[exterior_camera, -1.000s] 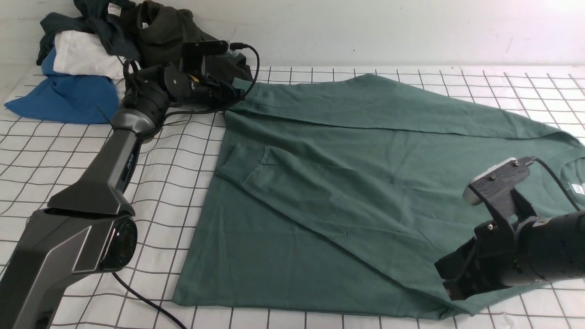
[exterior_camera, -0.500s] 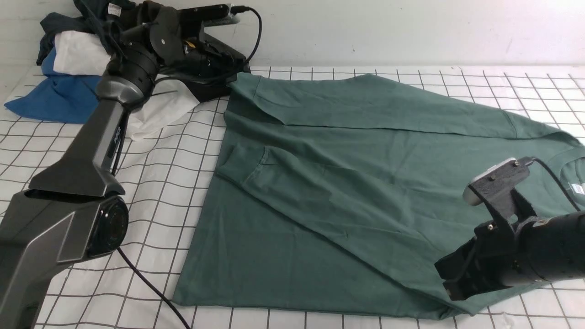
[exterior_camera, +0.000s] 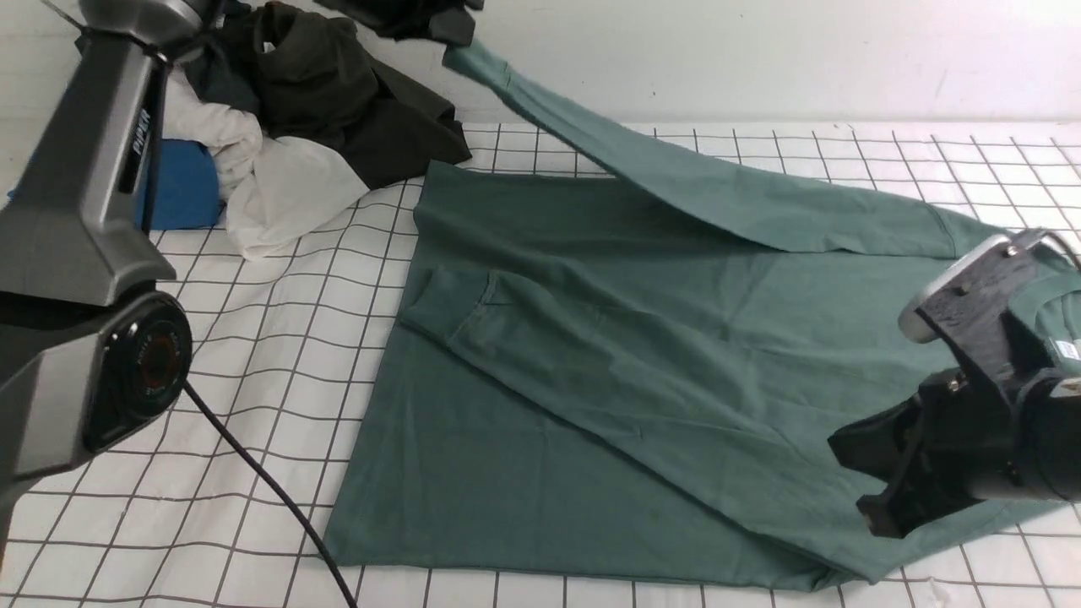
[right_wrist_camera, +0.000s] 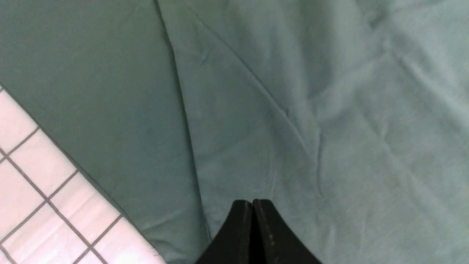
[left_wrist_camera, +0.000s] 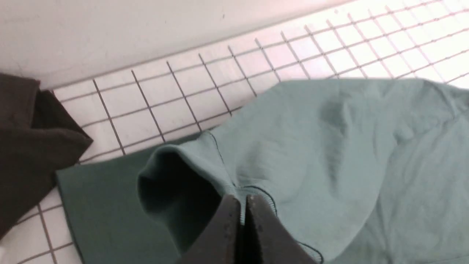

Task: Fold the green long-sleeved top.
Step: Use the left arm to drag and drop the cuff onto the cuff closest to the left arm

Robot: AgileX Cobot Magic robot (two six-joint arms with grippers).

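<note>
The left gripper (left_wrist_camera: 243, 207) pinches a raised sleeve cuff (left_wrist_camera: 172, 165) of the green long-sleeved top (exterior_camera: 591, 363) at far left, while the right gripper (right_wrist_camera: 252, 207) hovers pressed together near right.

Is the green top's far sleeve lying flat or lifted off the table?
Lifted: the left tool is shut on the cuff, and the sleeve slants up into the air above the green top.

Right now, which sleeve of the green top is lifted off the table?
The far sleeve: the left gripper holds its cuff up; the near sleeve lies flat across the body.
</note>
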